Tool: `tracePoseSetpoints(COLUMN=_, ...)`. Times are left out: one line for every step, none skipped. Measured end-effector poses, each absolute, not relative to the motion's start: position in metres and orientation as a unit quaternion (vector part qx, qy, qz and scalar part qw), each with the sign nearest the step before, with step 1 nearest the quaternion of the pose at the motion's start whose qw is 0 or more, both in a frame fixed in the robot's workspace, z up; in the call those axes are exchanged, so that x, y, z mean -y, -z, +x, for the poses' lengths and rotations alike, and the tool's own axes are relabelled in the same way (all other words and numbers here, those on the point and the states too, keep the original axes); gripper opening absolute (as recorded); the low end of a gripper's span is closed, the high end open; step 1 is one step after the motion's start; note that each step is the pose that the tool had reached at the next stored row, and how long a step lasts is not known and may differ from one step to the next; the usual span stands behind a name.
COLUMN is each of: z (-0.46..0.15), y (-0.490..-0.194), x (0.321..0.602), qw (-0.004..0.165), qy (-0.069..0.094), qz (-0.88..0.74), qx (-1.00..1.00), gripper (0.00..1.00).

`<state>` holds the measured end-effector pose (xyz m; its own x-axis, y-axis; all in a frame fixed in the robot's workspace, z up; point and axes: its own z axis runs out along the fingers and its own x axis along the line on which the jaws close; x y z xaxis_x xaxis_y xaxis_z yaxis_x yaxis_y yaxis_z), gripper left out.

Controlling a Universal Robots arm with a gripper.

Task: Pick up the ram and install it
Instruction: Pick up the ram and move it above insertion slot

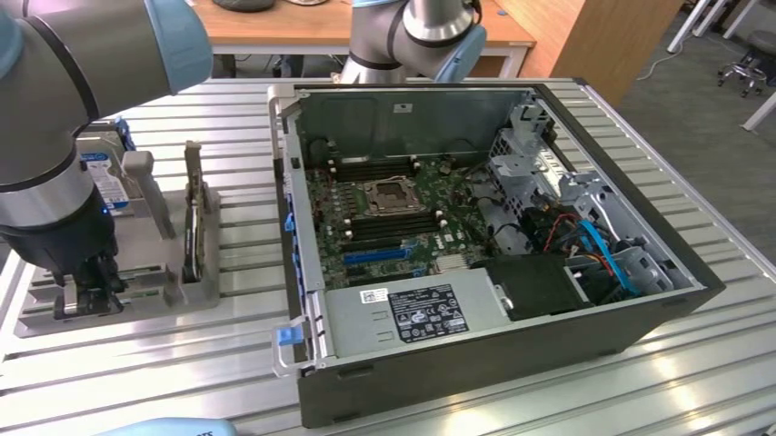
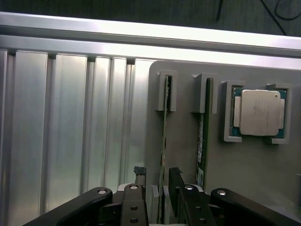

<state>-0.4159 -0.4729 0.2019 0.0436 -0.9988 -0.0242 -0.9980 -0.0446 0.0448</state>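
My jaws stand slightly apart astride the ram (image 2: 165,132), gripping nothing yet, where it sits on edge in the grey holder's (image 2: 183,150) slot nearest its border; I judge it light, stiff and fragile, best pinched across its flat faces.

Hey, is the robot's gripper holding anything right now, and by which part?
Cannot be told. The gripper sits astride one end of the thin green ram stick, which stands on edge in its grey holder.
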Motion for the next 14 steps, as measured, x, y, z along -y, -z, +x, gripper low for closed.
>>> tracePoseSetpoints(z=-0.4159, y=-0.2018, x=0.4728, qw=0.008, qy=0.024, qz=0.722, qx=0.691, gripper=0.33)
tracePoseSetpoints(z=-0.4159, y=-0.2016, x=0.4726, qw=0.008, qy=0.024, qz=0.722, qx=0.691, gripper=0.33)
tracePoseSetpoints(z=-0.4159, y=-0.2015, x=0.4725, qw=0.008, qy=0.024, qz=0.722, qx=0.691, gripper=0.33)
tracePoseSetpoints(z=-0.4159, y=-0.2013, x=0.4723, qw=0.008, qy=0.024, qz=0.722, qx=0.691, gripper=0.33)
tracePoseSetpoints(z=-0.4158, y=-0.2012, x=0.4722, qw=0.008, qy=0.024, qz=0.722, qx=0.691, gripper=0.33)
tracePoseSetpoints(z=-0.4158, y=-0.2010, x=0.4720, qw=0.007, qy=0.025, qz=0.722, qx=0.691, gripper=0.33)
tracePoseSetpoints(z=-0.4158, y=-0.2008, x=0.4719, qw=0.007, qy=0.025, qz=0.722, qx=0.691, gripper=0.33)
tracePoseSetpoints(z=-0.4158, y=-0.2007, x=0.4717, qw=0.007, qy=0.025, qz=0.722, qx=0.691, gripper=0.33)
tracePoseSetpoints(z=-0.4158, y=-0.2007, x=0.4716, qw=0.007, qy=0.025, qz=0.722, qx=0.691, gripper=0.33)
tracePoseSetpoints(z=-0.4158, y=-0.2008, x=0.4716, qw=0.007, qy=0.025, qz=0.722, qx=0.691, gripper=0.33)
tracePoseSetpoints(z=-0.4158, y=-0.2008, x=0.4716, qw=0.007, qy=0.025, qz=0.722, qx=0.691, gripper=0.33)
tracePoseSetpoints(z=-0.4158, y=-0.2007, x=0.4716, qw=0.007, qy=0.025, qz=0.722, qx=0.691, gripper=0.33)
tracePoseSetpoints(z=-0.4158, y=-0.2008, x=0.4716, qw=0.007, qy=0.025, qz=0.722, qx=0.691, gripper=0.33)
tracePoseSetpoints(z=-0.4158, y=-0.2007, x=0.4711, qw=0.007, qy=0.025, qz=0.722, qx=0.691, gripper=0.33)
